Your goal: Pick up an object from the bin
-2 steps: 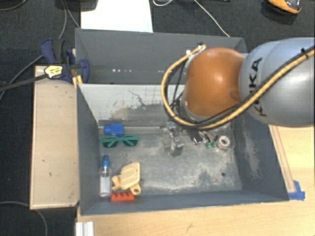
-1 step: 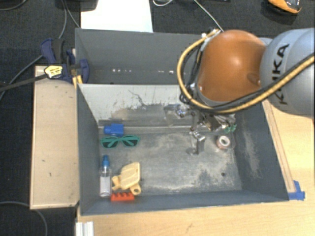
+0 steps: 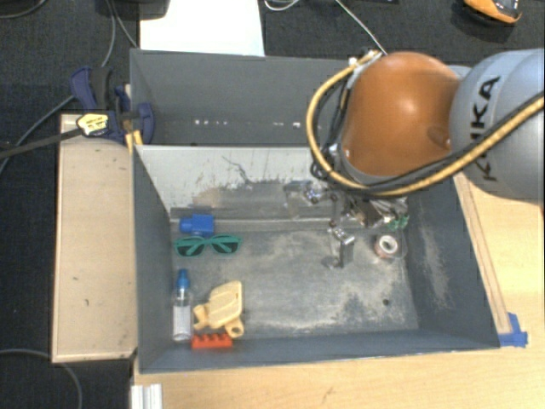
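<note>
Lying just beside gripper (image 3: 341,252), view-right: small white ring (image 3: 387,246).

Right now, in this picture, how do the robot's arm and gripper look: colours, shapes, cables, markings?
The arm is a thick, rounded, silver-grey link with dark KUKA lettering on it. Its wrist bears a glossy orange dome cover. Yellow and black cables loop around that cover. Below it, the gripper is small and of bare grey metal.
</note>
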You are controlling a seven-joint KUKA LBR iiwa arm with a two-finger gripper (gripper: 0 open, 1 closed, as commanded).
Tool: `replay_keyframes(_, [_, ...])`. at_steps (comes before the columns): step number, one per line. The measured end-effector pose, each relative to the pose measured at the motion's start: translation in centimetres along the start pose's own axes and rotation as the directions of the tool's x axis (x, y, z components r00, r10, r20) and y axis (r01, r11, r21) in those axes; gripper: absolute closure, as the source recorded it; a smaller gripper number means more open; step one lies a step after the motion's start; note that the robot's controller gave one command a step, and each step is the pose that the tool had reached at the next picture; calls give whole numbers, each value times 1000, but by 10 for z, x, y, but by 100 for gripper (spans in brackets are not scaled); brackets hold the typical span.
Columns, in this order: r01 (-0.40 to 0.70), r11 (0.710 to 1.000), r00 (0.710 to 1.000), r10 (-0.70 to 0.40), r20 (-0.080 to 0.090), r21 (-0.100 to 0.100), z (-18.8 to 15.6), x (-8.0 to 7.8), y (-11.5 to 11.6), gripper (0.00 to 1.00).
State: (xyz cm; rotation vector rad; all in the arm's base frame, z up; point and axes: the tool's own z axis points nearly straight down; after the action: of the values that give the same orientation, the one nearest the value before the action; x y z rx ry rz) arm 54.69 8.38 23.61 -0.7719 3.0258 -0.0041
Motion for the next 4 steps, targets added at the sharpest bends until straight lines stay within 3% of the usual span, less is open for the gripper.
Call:
replay_keyframes(1, [-28,1000,1000,28,-4,-5,68,11,72,0])
replay_keyframes(2, [-110,994,994,110,4,0,65,-8,83,0])
replay_keyframes(3, [-34,999,999,34,-8,-7,129,-6,98,0])
replay_keyframes(4, [97,995,995,-97,-9,23,159,-23,133,0])
